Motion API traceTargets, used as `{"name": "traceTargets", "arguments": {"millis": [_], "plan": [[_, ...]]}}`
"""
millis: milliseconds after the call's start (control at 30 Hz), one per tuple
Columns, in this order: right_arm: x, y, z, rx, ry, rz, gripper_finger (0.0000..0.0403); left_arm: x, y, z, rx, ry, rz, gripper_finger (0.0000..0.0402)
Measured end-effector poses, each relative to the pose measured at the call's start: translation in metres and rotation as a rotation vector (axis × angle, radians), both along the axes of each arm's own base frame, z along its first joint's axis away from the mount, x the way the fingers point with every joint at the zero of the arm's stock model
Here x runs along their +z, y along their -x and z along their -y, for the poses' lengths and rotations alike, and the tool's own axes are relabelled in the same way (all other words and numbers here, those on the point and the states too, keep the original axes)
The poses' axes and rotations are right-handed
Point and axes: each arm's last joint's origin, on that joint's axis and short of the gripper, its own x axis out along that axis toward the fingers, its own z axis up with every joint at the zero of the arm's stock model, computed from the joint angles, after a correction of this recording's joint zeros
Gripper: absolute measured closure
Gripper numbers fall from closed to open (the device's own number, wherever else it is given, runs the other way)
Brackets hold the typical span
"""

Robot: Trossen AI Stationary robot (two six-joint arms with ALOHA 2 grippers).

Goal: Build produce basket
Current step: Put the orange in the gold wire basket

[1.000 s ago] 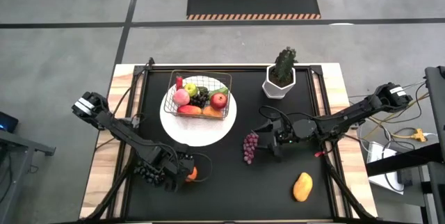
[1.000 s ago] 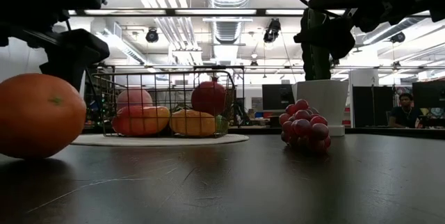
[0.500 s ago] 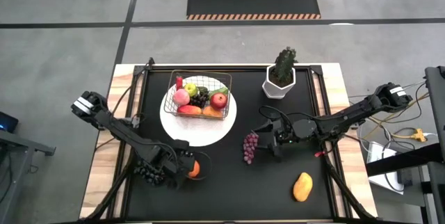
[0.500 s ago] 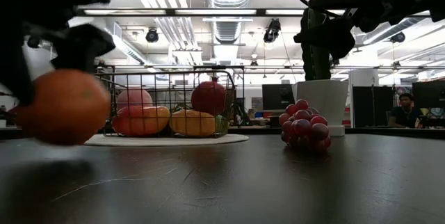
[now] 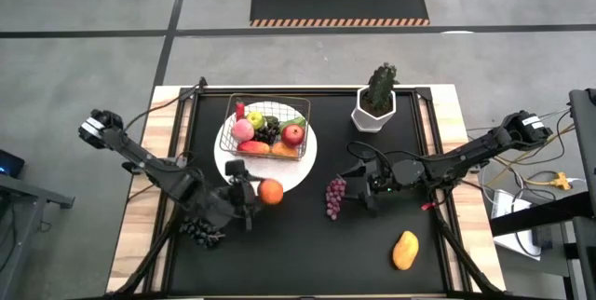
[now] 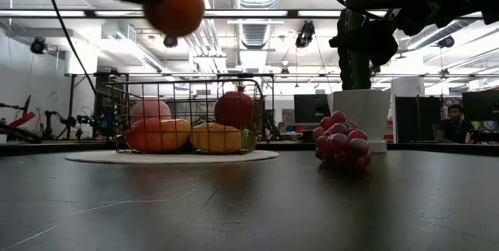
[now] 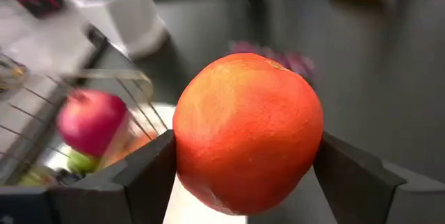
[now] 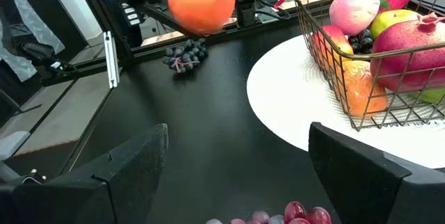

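My left gripper [image 5: 261, 194] is shut on an orange fruit [image 5: 272, 191], high above the table by the near edge of the white plate [image 5: 279, 181]; the orange also shows in the low view [image 6: 174, 3]. The wire basket [image 5: 268, 125] stands on the plate and holds several fruits. My right gripper [image 5: 358, 191] is open and hangs above and beside a purple-red grape bunch [image 5: 333, 197] that lies on the table. A dark grape bunch [image 5: 200, 233] and a yellow mango [image 5: 404, 250] lie on the table. My left gripper pinches the orange by two opposite sides [image 7: 186, 140] between its two fingers [image 7: 146, 179]. The fingers come at it from the table's left. The orange is lifted clear of the table, well above basket height in the low view.
A white hexagonal pot with a green plant [image 5: 374, 106] stands at the far right of the mat. Bare mat lies between the plate and the near edge. A person sits in the room beyond the table [image 6: 454, 122].
My left gripper has risen with the orange, lifting it off the table, and has gone toward the far edge and a little right, to the near edge of the plate. The dark grape bunch stays where it was. My right arm has kept still.
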Motion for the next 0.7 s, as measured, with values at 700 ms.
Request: {"name": "traceTargets", "arguments": {"millis": [700], "plan": [[0.000,0.000,0.000,0.000,0.002,0.003,0.0074,-0.009,-0.017,-0.098,0.476,0.039,0.255,0.0120]]}}
